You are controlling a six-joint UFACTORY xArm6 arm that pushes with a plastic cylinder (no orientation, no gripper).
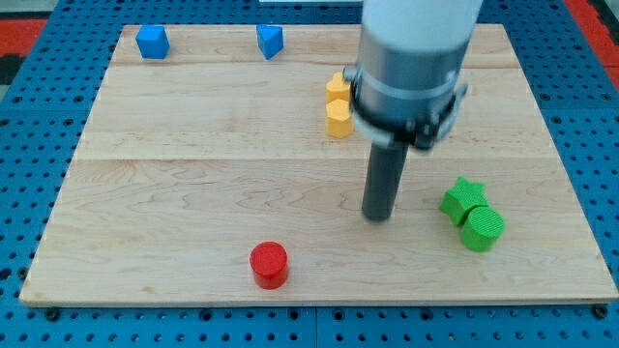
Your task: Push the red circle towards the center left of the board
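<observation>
Right of the red circle (269, 263), well apart, my tip (376, 217) touches nothing.

a robotics lab bench, judging by the fittings. pale wooden board of joined planks (193, 193) laid flat on a blue perforated metal base (29, 106) with a regular grid of holes, the kind used for bolting down test rigs. grey and white cylindrical robot arm housing (411, 58) hanging over the board, ending in a straight dark rod. small bright plastic blocks scattered about as test pieces. strip of red surface (19, 19) at the view's top corners.
</observation>
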